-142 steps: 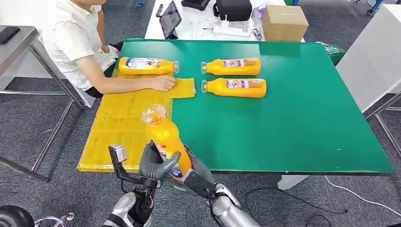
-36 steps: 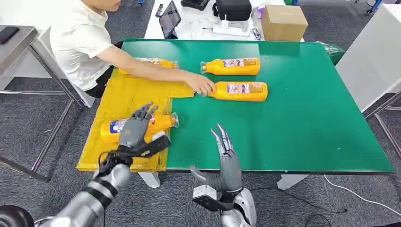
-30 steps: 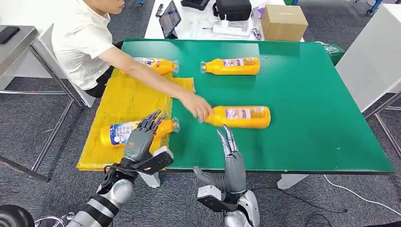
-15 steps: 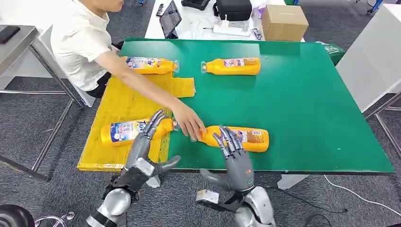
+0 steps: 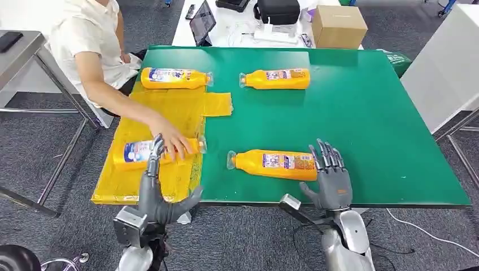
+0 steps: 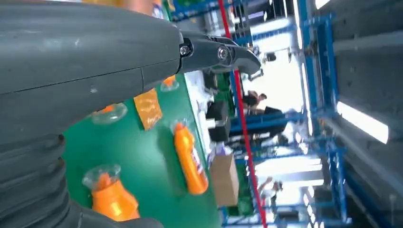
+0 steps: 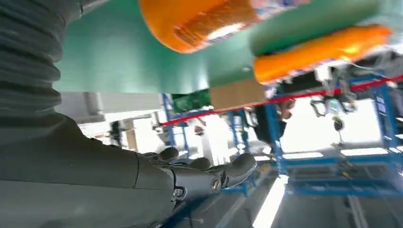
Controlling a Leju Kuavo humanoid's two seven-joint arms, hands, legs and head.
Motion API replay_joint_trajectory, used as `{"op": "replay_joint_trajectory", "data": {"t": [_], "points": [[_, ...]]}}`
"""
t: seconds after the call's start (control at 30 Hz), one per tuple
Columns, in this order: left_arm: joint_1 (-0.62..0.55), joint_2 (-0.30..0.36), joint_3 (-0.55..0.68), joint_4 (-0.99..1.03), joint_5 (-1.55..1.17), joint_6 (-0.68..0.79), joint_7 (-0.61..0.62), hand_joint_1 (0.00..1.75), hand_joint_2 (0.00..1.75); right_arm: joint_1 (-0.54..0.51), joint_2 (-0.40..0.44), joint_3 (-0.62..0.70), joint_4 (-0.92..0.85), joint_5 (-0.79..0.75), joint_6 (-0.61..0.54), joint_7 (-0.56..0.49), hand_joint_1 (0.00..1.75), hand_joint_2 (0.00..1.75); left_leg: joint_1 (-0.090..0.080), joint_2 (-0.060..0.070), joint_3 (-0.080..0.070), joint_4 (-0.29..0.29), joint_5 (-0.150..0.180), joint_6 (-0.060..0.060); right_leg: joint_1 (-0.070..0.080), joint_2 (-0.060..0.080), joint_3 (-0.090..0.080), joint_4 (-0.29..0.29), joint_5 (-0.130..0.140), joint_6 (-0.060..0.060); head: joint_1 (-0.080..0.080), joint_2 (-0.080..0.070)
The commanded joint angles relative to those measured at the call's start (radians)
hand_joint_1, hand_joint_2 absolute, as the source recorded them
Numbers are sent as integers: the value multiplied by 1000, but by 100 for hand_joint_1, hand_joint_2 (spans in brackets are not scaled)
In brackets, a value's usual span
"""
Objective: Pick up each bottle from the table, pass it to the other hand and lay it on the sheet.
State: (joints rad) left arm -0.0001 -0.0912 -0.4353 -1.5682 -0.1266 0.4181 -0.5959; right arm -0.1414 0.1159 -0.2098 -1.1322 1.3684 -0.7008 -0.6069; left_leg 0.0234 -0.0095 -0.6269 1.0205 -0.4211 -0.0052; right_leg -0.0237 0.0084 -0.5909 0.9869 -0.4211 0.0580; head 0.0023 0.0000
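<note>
Green table holds steady, yellow sheet on its left. The person's hand has pulled back from the near bottle onto the sheet's bottle. Right hand has slid right to the near bottle's base, fingers spread, empty. Left hand has risen higher, fingers open.

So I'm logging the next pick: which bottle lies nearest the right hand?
The bottle near the table's front edge, beside the right hand; the others lie farther off.
</note>
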Motion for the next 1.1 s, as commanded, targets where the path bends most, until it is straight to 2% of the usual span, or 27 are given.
{"op": "replay_joint_trajectory", "data": {"t": [0.03, 0.13, 0.23, 0.33, 0.4, 0.43, 0.5, 0.6, 0.73, 0.77, 1.1], "points": [[40, 5, 47, -25, 12, -2, 11, 0, 175, -69, -49, -28, 173, 20, 3, 41, 0, 175, 0, 1, 3, -1, -1, 1, 0, 0, 3, -1, 0, -2, 0, 0], [40, 1, 51, -15, 12, -1, 12, 0, 175, -82, -59, -8, 228, 35, 3, 84, 0, 175, 0, 2, 3, -1, -1, 1, 0, 1, 3, -1, 0, -2, 0, 0], [40, 1, 51, -15, 12, -1, 12, 0, 175, -82, -59, -8, 228, 35, 3, 84, 0, 175, 0, 2, 6, -2, -2, 2, 1, 1, 6, -2, -1, -4, 0, 0], [40, 1, 51, -15, 12, -1, 12, 0, 175, -82, -59, -8, 228, 35, 3, 84, 0, 175, 0, 1, 3, -1, -1, 1, 0, 0, 3, -1, 0, -2, 0, 0], [33, -1, 50, -10, 10, -4, 17, 0, 175, -119, -96, 54, 319, 33, 3, 157, 0, 175, 0, 2, 7, -1, -2, 2, 1, 0, 7, -2, -1, -4, 0, 0], [29, -1, 47, -7, 10, -6, 19, 0, 175, -131, -105, 71, 346, 31, 3, 174, 0, 175, 0, 2, 3, -1, -1, 1, 0, 1, 3, -1, 0, -2, 0, 0], [15, -2, 39, 8, 8, -10, 20, 0, 175, -175, -123, 116, 431, 39, 3, 205, 0, 175, 0, 4, 5, -1, -1, 2, 1, 2, 4, -2, 0, -3, 0, 0], [9, -2, 35, 13, 7, -14, 21, 0, 175, -195, -128, 135, 462, 44, 3, 217, 0, 175, 0, 3, 4, -1, -1, 2, 1, 2, 4, -1, 0, -2, 0, 0], [-25, -6, 18, 43, 10, -24, 19, 0, 175, -294, -134, 203, 611, 67, 3, 250, 0, 175, 0, 4, 6, -1, -1, 2, 1, 2, 5, -2, 0, -4, 0, 0], [-36, -9, 12, 51, 12, -28, 16, 0, 175, -317, -130, 222, 634, 65, 3, 250, 0, 175, 0, 3, 3, 0, 0, 1, 0, 2, 2, -1, 1, -2, 0, 0], [-76, -12, -22, 69, 18, -39, 14, 0, 175, -388, -118, 280, 677, 53, 3, 258, 0, 175, 0, 3, 5, 0, 0, 2, 0, 1, 4, -1, 0, -2, 0, 0]]}}
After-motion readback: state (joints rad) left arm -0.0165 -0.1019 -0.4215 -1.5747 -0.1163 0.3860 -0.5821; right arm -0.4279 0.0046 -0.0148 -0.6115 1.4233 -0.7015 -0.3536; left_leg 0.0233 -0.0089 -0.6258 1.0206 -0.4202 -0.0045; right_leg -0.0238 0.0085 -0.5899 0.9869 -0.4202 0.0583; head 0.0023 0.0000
